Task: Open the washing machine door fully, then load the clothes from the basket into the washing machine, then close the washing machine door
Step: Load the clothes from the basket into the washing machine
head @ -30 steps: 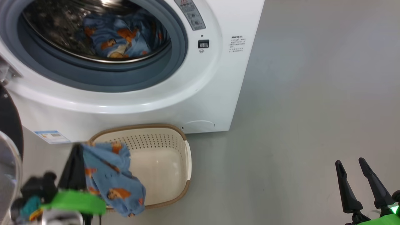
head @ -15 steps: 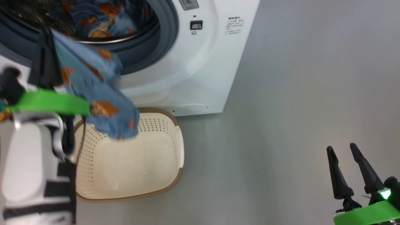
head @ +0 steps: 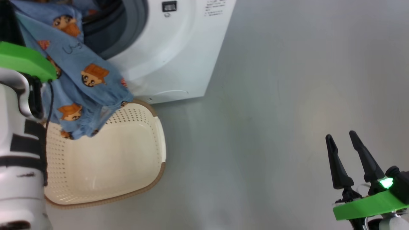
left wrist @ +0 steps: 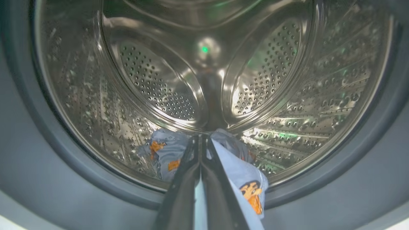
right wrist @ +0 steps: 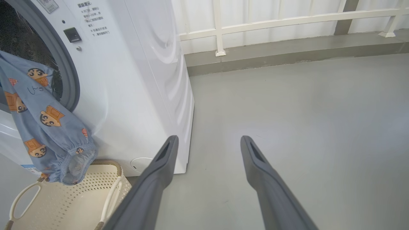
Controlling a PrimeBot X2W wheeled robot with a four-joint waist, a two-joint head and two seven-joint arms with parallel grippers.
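**Garment held at the drum mouth**

The left gripper (left wrist: pixel 200 137) is clamped tight on a blue printed garment (head: pixel 86 86), with its fingers pointing into the steel drum (left wrist: pixel 153 83) of the washing machine (head: pixel 172 54). The garment trails back over the grey gasket (left wrist: pixel 32 153) and hangs down the white front. Its gathered cuff sits just above the far rim of the basket (head: pixel 121 159).

The other garment (left wrist: pixel 159 150) lies at the bottom of the drum. The basket stands on the floor (head: pixel 281 95), close against the foot of the machine.

The right gripper (head: pixel 341 135) has its fingers spread wide and holds nothing. It is over bare floor, well apart from the machine.

The floor is smooth, grey and faintly glossy. In the right wrist view, a low grey kerb (right wrist: pixel 287 54) and a white railing (right wrist: pixel 220 28) run behind the machine.
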